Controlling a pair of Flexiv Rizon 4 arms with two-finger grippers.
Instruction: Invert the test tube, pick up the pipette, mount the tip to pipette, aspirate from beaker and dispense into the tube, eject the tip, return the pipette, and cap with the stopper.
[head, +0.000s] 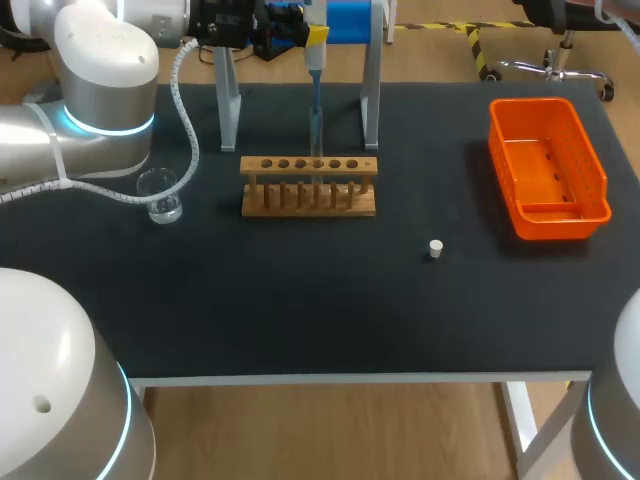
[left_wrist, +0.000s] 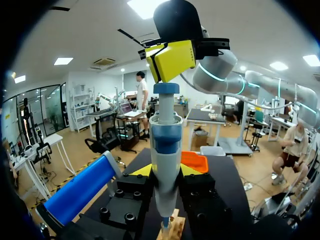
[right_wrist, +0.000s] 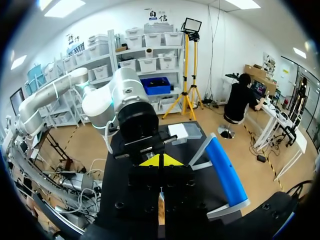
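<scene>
My left gripper (left_wrist: 165, 172) is shut on the blue and white pipette (left_wrist: 166, 150), holding it upright at the table's back over the wooden rack (head: 308, 185). The pipette (head: 315, 75) points down into a clear test tube (head: 316, 130) standing in the rack. My right gripper (left_wrist: 172, 60) is shut and empty, its yellow tips resting on top of the pipette's plunger (left_wrist: 166, 88). From its own wrist, the right gripper (right_wrist: 160, 161) looks forward at a slant over the left one. A glass beaker (head: 160, 193) stands left of the rack. The white stopper (head: 435, 248) lies right of centre.
An orange basket (head: 545, 165) sits at the right rear. The pipette stand, with grey legs (head: 228, 105) and a blue top bar (head: 348, 20), straddles the area behind the rack. My left arm (head: 100, 90) crosses the back left corner above the beaker.
</scene>
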